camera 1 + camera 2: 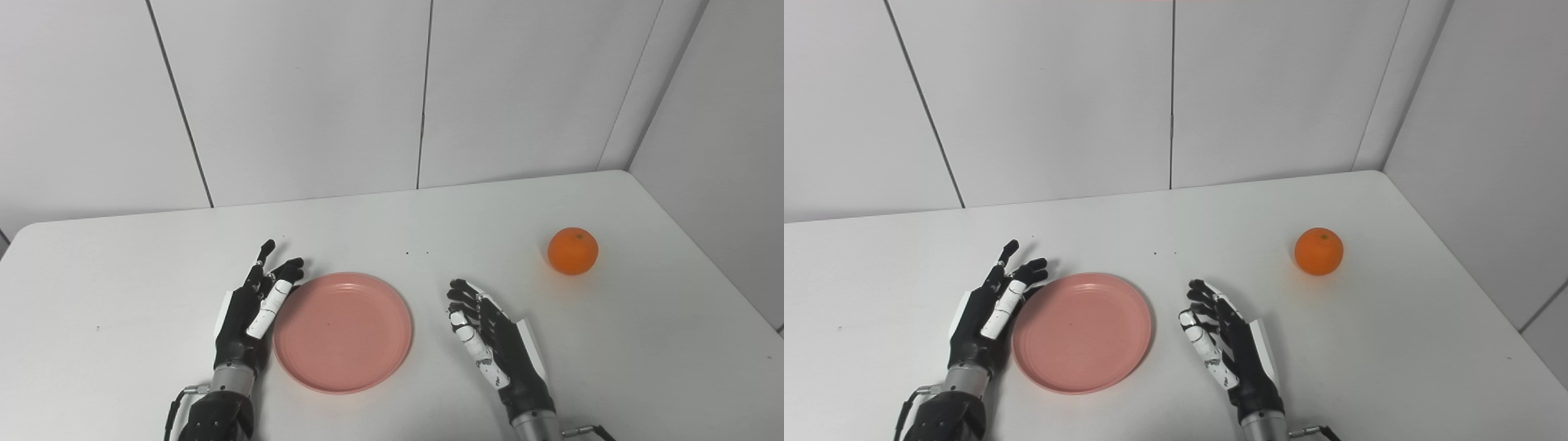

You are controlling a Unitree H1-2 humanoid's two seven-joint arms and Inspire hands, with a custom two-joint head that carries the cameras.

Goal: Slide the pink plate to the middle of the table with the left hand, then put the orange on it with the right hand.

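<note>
Your left hand (251, 309) sits fingers spread against the pink plate (343, 331) near mid-counter, your right hand (496, 346) open and empty, the orange (572, 251) well off right, so a loose grasp could roll it away.

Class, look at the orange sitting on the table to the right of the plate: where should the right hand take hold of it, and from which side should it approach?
Grip the orange around its widest middle, fingers on one side and thumb opposite. It is round, sits alone on the table with free space all round, so the right hand, now open and nearer the robot, can probably come from above or from its own near-left side.
</note>
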